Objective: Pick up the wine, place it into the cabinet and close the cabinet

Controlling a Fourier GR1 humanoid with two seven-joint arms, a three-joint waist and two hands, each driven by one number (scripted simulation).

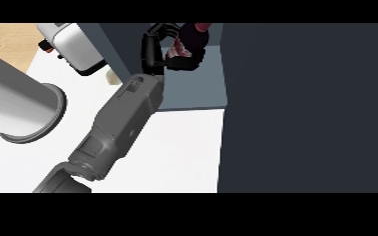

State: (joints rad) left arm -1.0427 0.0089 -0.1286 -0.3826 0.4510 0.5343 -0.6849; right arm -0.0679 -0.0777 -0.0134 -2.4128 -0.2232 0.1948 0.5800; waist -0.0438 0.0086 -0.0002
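The wine (pixel 195 37) is a dark bottle with a red top, standing tilted inside the open cabinet (pixel 198 91) at the top middle of the head view. My left hand (pixel 179 60) is shut on the bottle's lower part, its black fingers curled round it and hiding part of it. The grey forearm runs up from the lower left to the cabinet's opening. The cabinet's dark door (pixel 295 105) stands open and fills the right side of the view. My right hand does not show.
A white and grey toaster-like appliance (pixel 74 47) stands at the upper left of the white counter (pixel 177 150). A large grey cylindrical pot (pixel 26 105) sits at the left edge. The cabinet's dark side wall (pixel 118 45) rises beside my wrist.
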